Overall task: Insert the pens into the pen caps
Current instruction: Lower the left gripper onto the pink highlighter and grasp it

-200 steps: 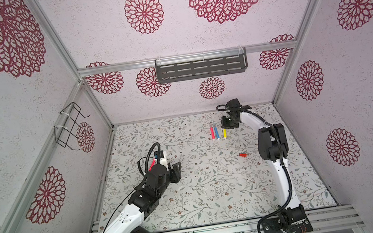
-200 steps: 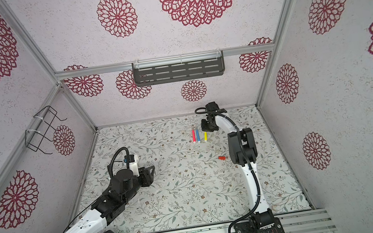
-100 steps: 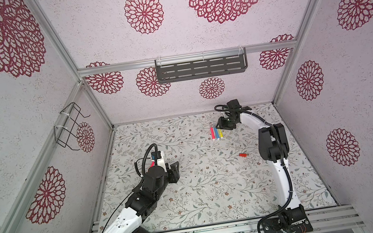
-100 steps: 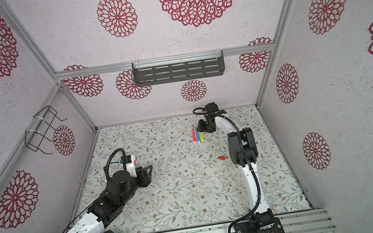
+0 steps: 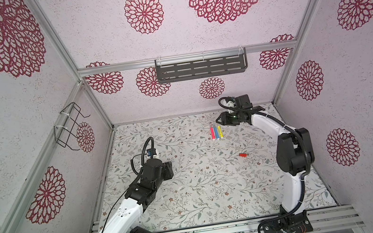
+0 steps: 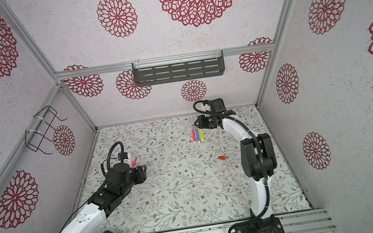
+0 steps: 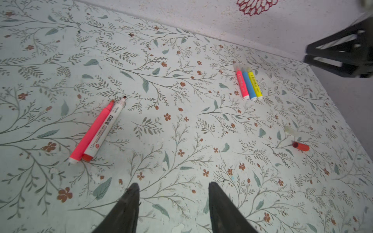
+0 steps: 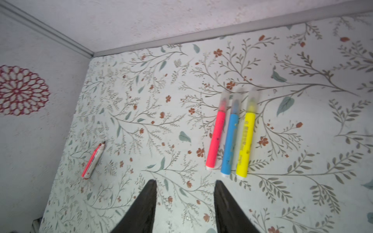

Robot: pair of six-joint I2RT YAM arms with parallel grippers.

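Observation:
Three pens, pink (image 8: 217, 139), blue (image 8: 230, 143) and yellow (image 8: 246, 143), lie side by side near the back wall, each with a pale translucent cap on its tip. My right gripper (image 8: 184, 183) hovers open just beside their blunt ends, also seen in a top view (image 5: 220, 119). An orange-pink pen (image 7: 90, 133) and a white-barrelled red pen (image 7: 105, 129) lie uncapped together on the left. My left gripper (image 7: 173, 185) stands open and empty short of them. A red pen cap (image 7: 301, 146) and a pale pen cap (image 7: 290, 130) lie loose on the right.
The floral mat (image 5: 203, 194) is walled on three sides. A dark slotted shelf (image 5: 201, 68) hangs on the back wall and a wire rack (image 5: 70, 127) on the left wall. The right arm's elbow (image 5: 293, 154) stands over the mat's right side.
My right gripper has opened and let go of the yellow pen, which now lies against the blue one. The left arm has shifted slightly, still open.

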